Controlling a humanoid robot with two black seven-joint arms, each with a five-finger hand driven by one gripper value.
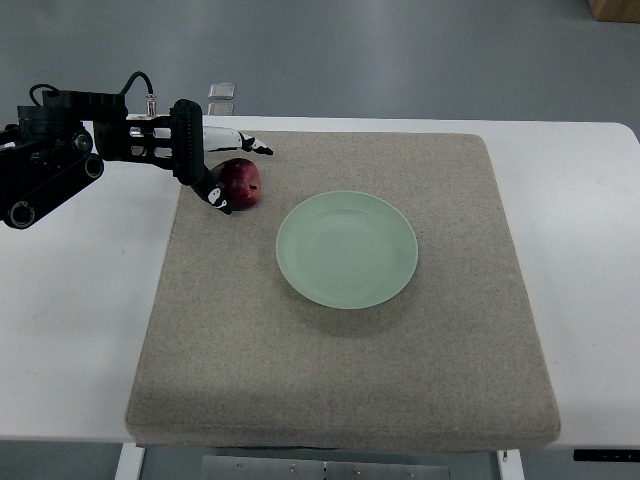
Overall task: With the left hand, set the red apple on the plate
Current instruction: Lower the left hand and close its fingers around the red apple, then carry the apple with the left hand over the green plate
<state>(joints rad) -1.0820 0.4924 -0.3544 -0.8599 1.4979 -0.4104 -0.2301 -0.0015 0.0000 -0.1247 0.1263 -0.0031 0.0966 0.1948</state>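
Note:
A red apple (243, 186) lies on the grey mat (350, 370) near its back left corner. A pale green plate (346, 249) sits on the mat to the right of the apple and a little nearer, empty. My left hand (246, 177) reaches in from the left edge and brackets the apple. Its fingers (255, 148) stretch just behind the apple, with a gap to it. The thumb (219, 196) lies against the apple's front left side. The apple rests on the mat and the hand is open around it. The right arm is out of view.
The mat covers most of a white table (80, 300). A small clear object (221, 92) stands at the table's back edge behind the hand. A cardboard box corner (615, 8) shows on the floor at top right.

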